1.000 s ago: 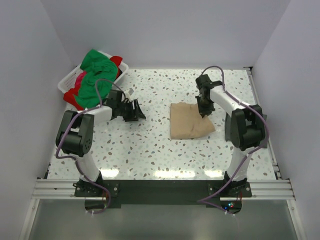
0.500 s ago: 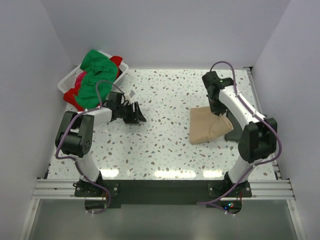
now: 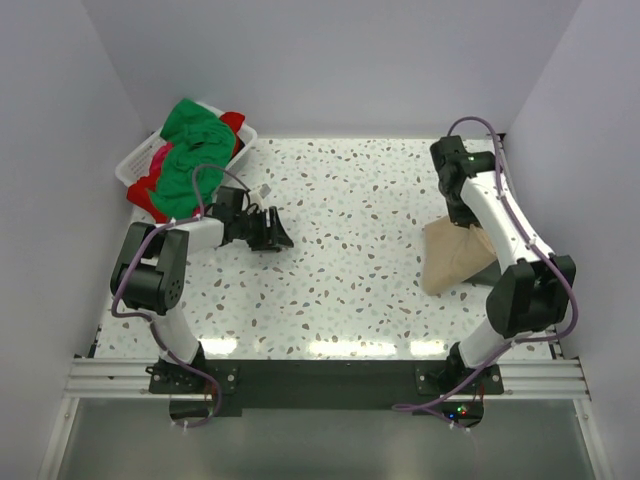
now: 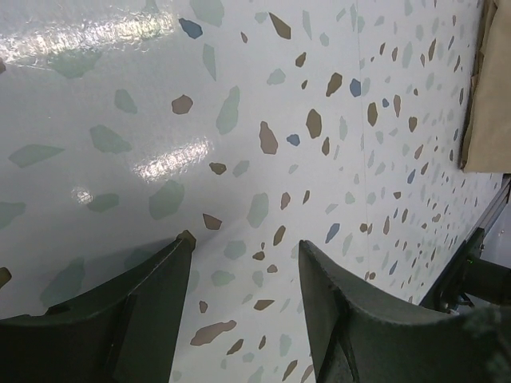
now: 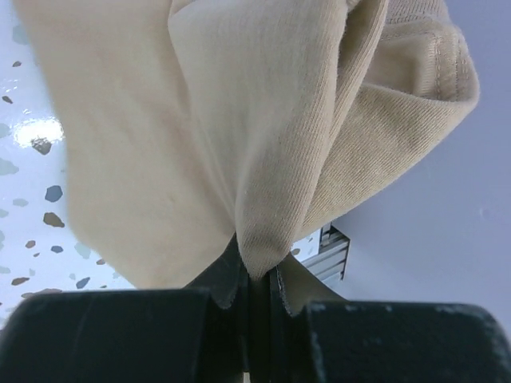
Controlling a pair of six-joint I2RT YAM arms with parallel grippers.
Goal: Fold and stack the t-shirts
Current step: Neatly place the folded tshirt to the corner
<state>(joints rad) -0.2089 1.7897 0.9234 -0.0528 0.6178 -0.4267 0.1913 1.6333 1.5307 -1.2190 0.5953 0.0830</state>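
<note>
Pinching a bunched fold of the tan t-shirt (image 5: 239, 120), the right gripper (image 5: 257, 275) is clenched on the cloth, which fans out above its jaws. Seen from overhead, the shirt drapes below that gripper at the right of the frame, over the speckled table (image 3: 350, 200). Left of centre, the left gripper (image 3: 274, 232) sits low over bare tabletop, its jaws spread and holding nothing. In the upper left, a white basket (image 3: 130, 168) holds the green t-shirt (image 3: 190, 150) and the red t-shirt (image 3: 150, 195).
</note>
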